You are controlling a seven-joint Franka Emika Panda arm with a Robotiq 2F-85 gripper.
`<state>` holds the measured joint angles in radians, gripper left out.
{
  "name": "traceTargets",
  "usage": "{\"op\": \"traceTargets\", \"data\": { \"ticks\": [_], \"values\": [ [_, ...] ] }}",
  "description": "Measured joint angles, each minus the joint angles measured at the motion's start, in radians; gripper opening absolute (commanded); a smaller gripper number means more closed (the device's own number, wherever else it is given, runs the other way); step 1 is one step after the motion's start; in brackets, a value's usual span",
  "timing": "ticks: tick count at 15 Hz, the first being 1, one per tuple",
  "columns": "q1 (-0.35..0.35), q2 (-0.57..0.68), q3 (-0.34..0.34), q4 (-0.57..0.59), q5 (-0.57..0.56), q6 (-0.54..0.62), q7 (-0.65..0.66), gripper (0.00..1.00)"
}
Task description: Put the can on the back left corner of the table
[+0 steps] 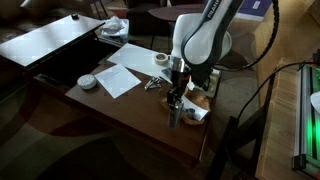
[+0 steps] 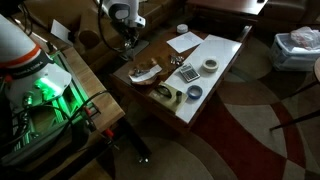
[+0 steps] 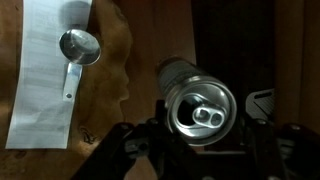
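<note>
The can (image 3: 200,108) is a silver cylinder with a pale metallic top and pull tab, seen from above in the wrist view. My gripper (image 3: 200,140) is shut on it, with a dark finger on each side. In an exterior view the gripper (image 1: 176,98) hangs over the near right part of the dark brown table (image 1: 125,112), with the can (image 1: 174,117) below it. Seen from another side, the gripper (image 2: 128,40) is over the far left end of the table (image 2: 222,72); the can is too small to make out there.
A white paper sheet (image 1: 122,78) lies in a brown wooden bowl, with a metal spoon (image 3: 78,48) on it in the wrist view. A white tape roll (image 1: 161,60) and a round white bowl (image 1: 88,81) also stand on the table. A white-topped surface (image 1: 50,40) lies beyond.
</note>
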<state>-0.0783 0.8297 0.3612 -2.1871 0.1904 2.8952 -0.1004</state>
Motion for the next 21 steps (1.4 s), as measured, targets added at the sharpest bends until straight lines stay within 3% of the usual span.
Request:
{"op": "traceTargets", "data": {
  "ticks": [3,7,15,21],
  "values": [
    [0.013,-0.003,-0.007,0.002,-0.009,0.0,0.0,0.37],
    [0.1,-0.013,-0.035,-0.052,-0.019,0.036,0.01,0.37],
    [0.273,-0.028,-0.089,-0.285,-0.026,0.392,0.089,0.37],
    [0.289,-0.013,-0.092,-0.305,-0.091,0.42,0.097,0.37]
  ]
}}
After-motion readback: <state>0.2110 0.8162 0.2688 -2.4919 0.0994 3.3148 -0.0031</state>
